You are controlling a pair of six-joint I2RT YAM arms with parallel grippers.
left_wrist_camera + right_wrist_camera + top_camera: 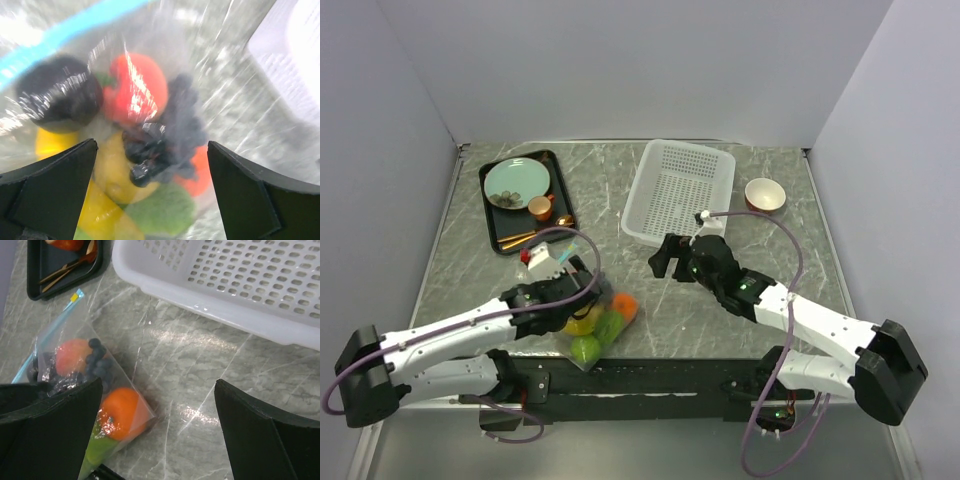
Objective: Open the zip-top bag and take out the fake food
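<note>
The clear zip-top bag (pixel 598 322) lies near the table's front edge, with its teal zipper strip (pixel 65 29) closed along the far side. Fake food shows inside it: a dark ball (pixel 57 95), a peach (pixel 137 87), black grapes (pixel 165 135), a lemon (pixel 115 167), a lime (pixel 160 210) and an orange (pixel 122 412). My left gripper (pixel 152 146) hovers open just above the bag, its fingers straddling the fruit. My right gripper (pixel 159 385) is open over bare table to the right of the bag (pixel 85 385), holding nothing.
A white perforated basket (pixel 650 215) stands at the back centre, close behind my right gripper (pixel 663 258). At the back left a black tray (pixel 495 215) carries a teal plate (pixel 515 182), an orange cup (pixel 540 208) and gold cutlery. A small bowl (pixel 764 194) sits back right.
</note>
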